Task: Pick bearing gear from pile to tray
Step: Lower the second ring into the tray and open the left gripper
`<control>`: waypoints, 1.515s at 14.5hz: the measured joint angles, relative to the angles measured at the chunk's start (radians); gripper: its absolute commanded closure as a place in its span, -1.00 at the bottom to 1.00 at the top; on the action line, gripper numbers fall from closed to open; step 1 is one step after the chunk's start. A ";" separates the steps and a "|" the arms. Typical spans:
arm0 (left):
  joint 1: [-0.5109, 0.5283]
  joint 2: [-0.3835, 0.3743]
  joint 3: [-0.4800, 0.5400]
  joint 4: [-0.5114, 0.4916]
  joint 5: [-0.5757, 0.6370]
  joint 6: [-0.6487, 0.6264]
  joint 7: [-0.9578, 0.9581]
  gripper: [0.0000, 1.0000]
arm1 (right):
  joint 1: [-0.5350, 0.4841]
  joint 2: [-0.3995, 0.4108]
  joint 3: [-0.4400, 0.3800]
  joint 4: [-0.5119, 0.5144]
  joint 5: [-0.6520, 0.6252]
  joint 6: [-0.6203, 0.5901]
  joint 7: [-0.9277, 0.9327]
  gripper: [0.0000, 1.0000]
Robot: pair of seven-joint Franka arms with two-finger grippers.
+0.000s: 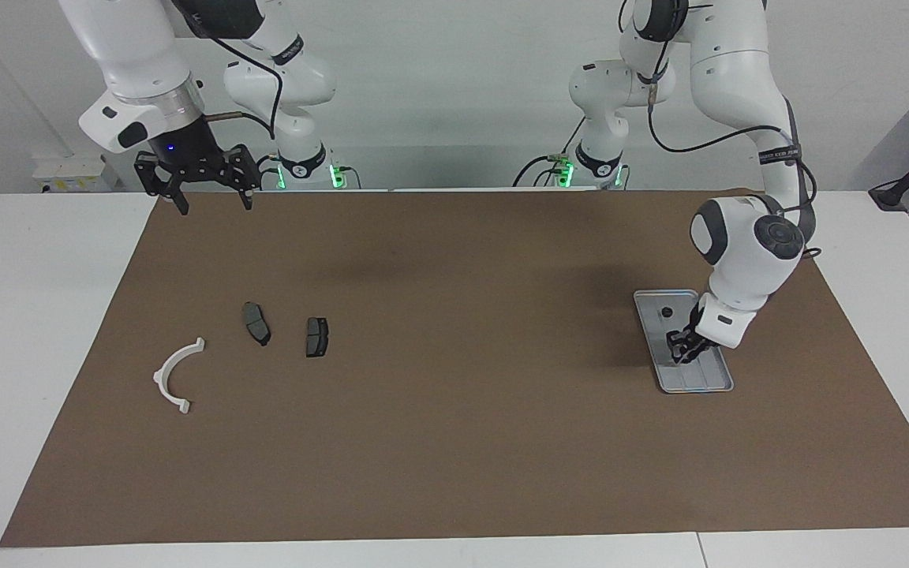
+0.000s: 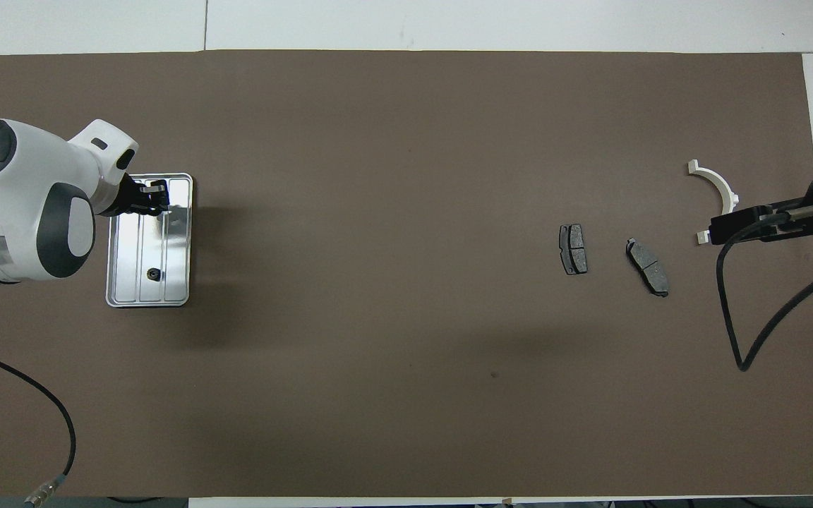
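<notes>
The silver tray [image 1: 703, 377] lies toward the left arm's end of the table and also shows in the overhead view [image 2: 131, 247]. One tiny black round piece [image 1: 666, 312] lies in the tray's end nearer the robots [image 2: 154, 274]. My left gripper [image 1: 683, 348] is low inside the tray's other end [image 2: 154, 198]. The pile lies toward the right arm's end: a white half-ring bracket [image 1: 174, 375] [image 2: 715, 182] and two dark brake-pad pieces [image 1: 256, 322] [image 1: 316, 337]. My right gripper [image 1: 214, 201] hangs open and empty, high over the right arm's end of the mat.
A brown mat [image 1: 454, 442] covers most of the white table. The right arm's black cable [image 2: 738, 310] loops over the mat near the pile. Both arm bases stand along the table's edge nearest the robots.
</notes>
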 measured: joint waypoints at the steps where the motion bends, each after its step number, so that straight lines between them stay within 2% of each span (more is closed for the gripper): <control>1: 0.001 0.004 0.000 0.001 0.000 0.001 0.003 0.97 | 0.001 0.000 0.000 0.004 -0.003 0.000 0.000 -1.00; 10: 0.018 0.007 -0.004 -0.010 0.000 -0.001 0.027 0.86 | 0.000 0.000 -0.002 0.007 -0.004 0.000 0.000 -1.00; 12: 0.019 0.007 -0.004 -0.013 0.000 0.000 0.031 0.74 | 0.000 0.002 -0.002 0.007 -0.004 0.000 0.000 -1.00; 13: 0.019 0.007 -0.004 -0.015 0.000 0.000 0.031 0.61 | 0.000 0.003 -0.002 0.007 -0.004 0.000 0.000 -1.00; 14: 0.019 0.007 -0.004 -0.018 0.000 0.000 0.031 0.40 | 0.000 0.003 -0.002 0.007 -0.004 0.000 0.000 -1.00; 15: 0.019 0.007 -0.004 -0.021 0.000 0.001 0.031 -0.21 | 0.000 0.003 -0.002 0.007 -0.004 0.000 0.000 -1.00; 17: 0.020 0.007 -0.004 -0.027 0.000 0.002 0.033 -0.63 | -0.001 0.003 -0.002 0.007 -0.003 0.000 0.000 -1.00; 18: 0.020 0.007 -0.005 -0.028 0.000 0.002 0.033 -1.00 | -0.001 0.003 -0.002 0.007 -0.001 0.000 0.000 -1.00; 20: 0.019 -0.001 -0.007 -0.012 0.000 -0.010 0.033 -1.00 | -0.001 0.003 -0.002 0.007 0.005 -0.008 0.000 -1.00; 22: 0.021 -0.051 -0.006 0.023 0.000 -0.085 0.033 -1.00 | -0.001 0.003 -0.002 0.007 0.005 -0.013 0.000 -1.00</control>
